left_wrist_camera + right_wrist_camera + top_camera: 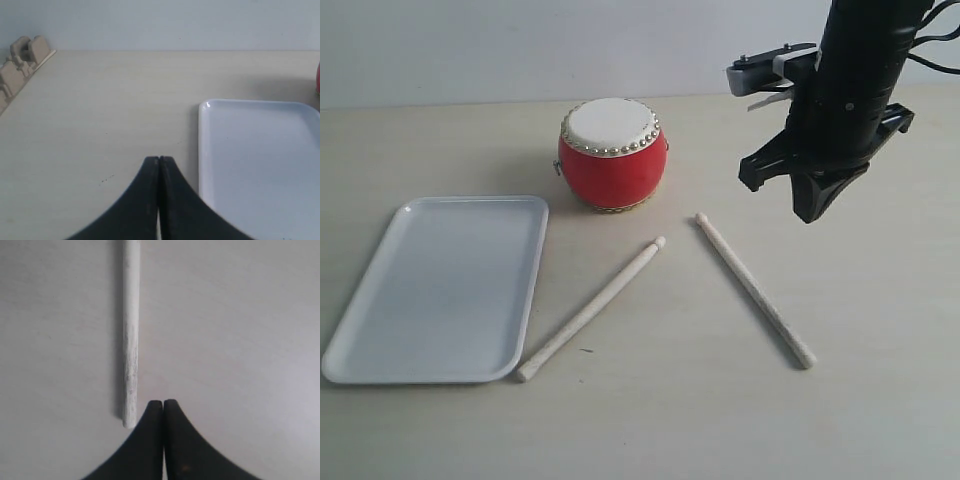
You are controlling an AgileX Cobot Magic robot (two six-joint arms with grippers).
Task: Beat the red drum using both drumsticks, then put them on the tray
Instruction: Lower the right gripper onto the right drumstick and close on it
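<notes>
The red drum (612, 153) with its white skin stands upright at the back middle of the table. Two pale drumsticks lie flat in front of it: the left one (590, 308) slants toward the tray, the right one (753, 288) slants the other way. The white tray (440, 290) lies bare at the left. My right gripper (813, 213) hangs shut above the table, just right of the right drumstick's far end; the right wrist view shows that drumstick (130, 335) beside the shut fingertips (163, 402). My left gripper (159, 159) is shut, empty, beside the tray's edge (205, 150).
A sliver of the red drum (318, 80) shows at the left wrist view's edge. Tan clamp-like fittings (22, 57) sit at the table's edge in that view. A wall rises behind the pale wooden table (720, 420).
</notes>
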